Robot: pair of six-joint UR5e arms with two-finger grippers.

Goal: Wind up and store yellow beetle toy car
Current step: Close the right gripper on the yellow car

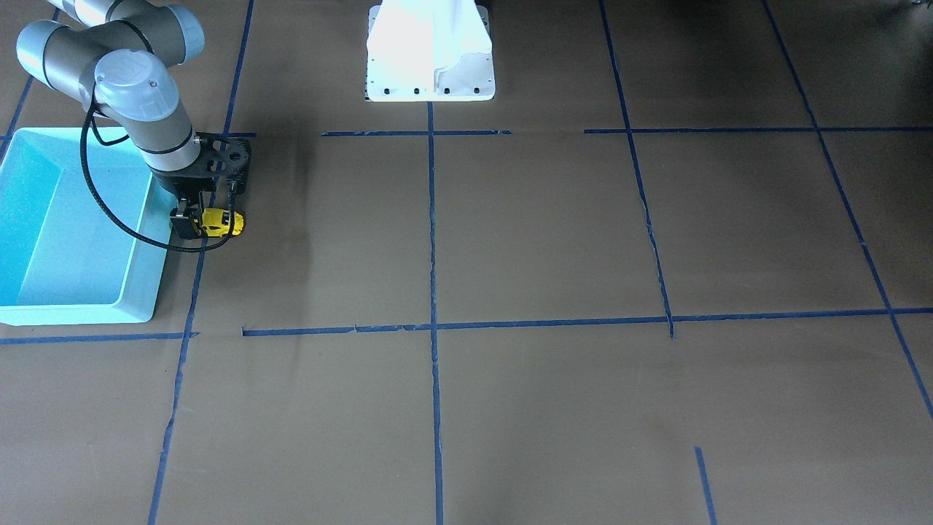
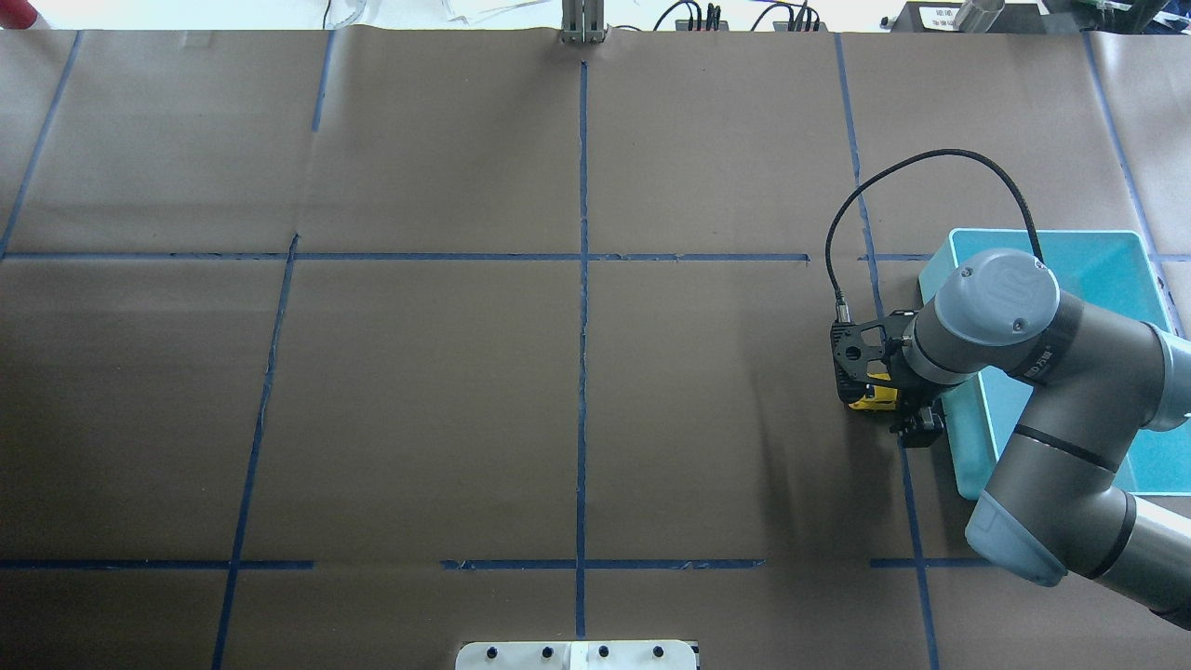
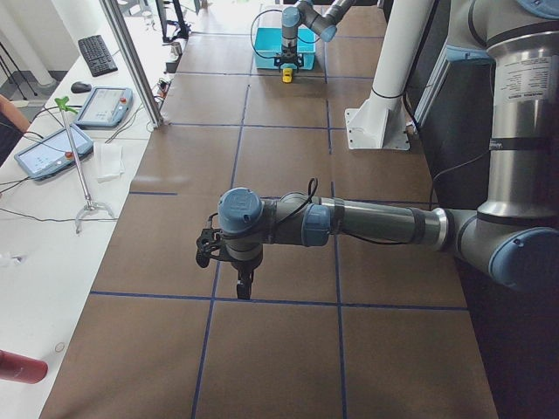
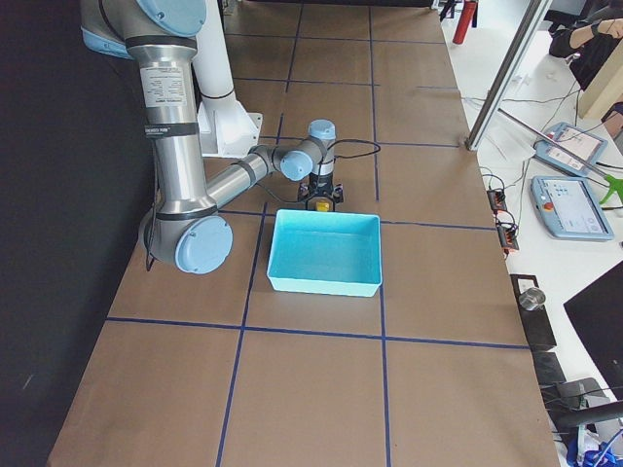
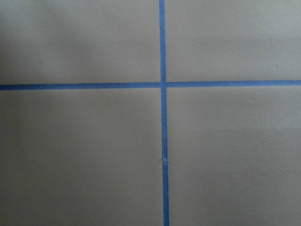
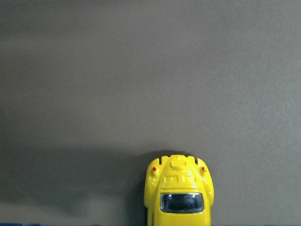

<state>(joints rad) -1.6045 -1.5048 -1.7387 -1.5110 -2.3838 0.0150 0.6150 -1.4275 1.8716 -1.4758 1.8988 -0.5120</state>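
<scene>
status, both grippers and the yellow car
Left gripper over table, state unclear. Right gripper on yellow beetle toy car beside blue bin, grip unclear. Nothing between them.

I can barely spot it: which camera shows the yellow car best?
The right wrist view: the car is large and sharp, window and two red dots clear. Front-facing shows it small beside the bin; overhead, half hidden under the right arm; side views, a speck; left wrist, nothing.
</scene>
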